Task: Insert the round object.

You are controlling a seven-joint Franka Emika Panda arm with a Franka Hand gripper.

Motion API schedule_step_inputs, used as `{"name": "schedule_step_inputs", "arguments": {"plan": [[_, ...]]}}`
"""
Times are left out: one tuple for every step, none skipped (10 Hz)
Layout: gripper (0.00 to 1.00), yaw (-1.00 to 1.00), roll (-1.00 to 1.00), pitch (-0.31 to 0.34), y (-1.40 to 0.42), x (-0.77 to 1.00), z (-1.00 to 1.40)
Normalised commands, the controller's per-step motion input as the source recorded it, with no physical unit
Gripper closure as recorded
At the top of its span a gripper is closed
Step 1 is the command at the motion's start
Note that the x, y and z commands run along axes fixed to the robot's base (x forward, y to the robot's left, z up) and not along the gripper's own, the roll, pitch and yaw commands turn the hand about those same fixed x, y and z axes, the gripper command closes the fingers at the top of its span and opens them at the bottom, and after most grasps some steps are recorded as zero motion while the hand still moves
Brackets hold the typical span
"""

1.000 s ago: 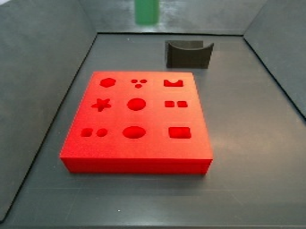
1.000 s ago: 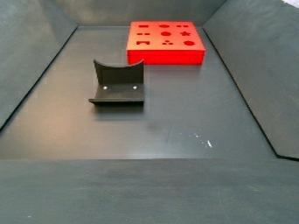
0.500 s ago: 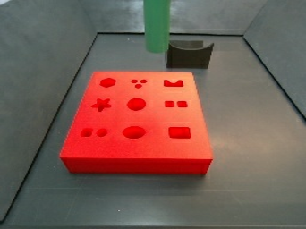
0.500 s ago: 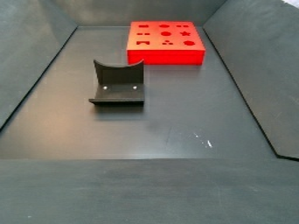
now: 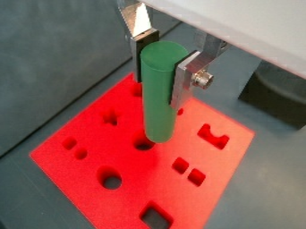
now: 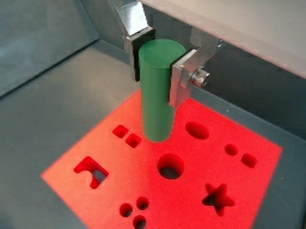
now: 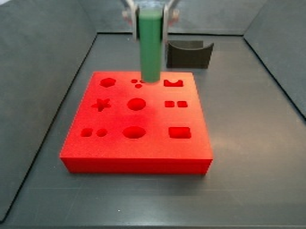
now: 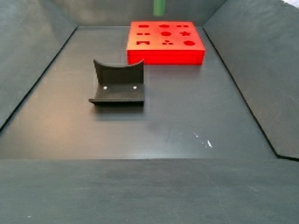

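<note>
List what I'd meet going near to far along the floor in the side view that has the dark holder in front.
Dark grey U-shaped holder → red block → the green peg, which barely shows at the top edge above the block's far side.

Gripper [image 5: 165, 64] with its jaws clamped on the green peg [image 5: 158, 94], hanging upright over the red block [image 7: 138, 125]; air around the peg is open. Dark holder [image 7: 189, 54] stands behind the block, apart; surrounding tabletop [image 8: 176, 122] bare
</note>
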Motion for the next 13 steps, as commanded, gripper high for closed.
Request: {"name": "schedule_step_inputs", "arguments": {"plan": [[1.00,-0.11,0.21,0.007,0.00,0.17,-0.44],[1.00,-0.13,0.09,0.021,0.00,0.00,-0.49],[1.00,-0.33,0.00,0.051,0.00,-0.33,-0.54],[1.00,-0.43,-0.01,0.051,0.01,-0.43,-0.43],[1.00,-0.34,-0.02,0.009,0.00,-0.28,-0.25],[1.00,-0.15,-0.01,0.017,-0.01,-0.04,-0.13],[1.00,-0.15,0.00,0.014,0.00,0.00,-0.07],[1.00,-0.19,0.00,0.021,0.00,-0.01,-0.03],[1.00,-0.17,0.00,0.017,0.00,-0.01,-0.01],[1.00,-0.18,0.00,0.011,0.00,-0.02,0.00],[1.00,-0.08,0.00,0.004,0.00,0.00,0.00],[1.00,0.00,0.00,0.000,0.03,0.00,0.00],[1.00,0.00,0.01,0.000,0.15,0.00,-0.02]]}}
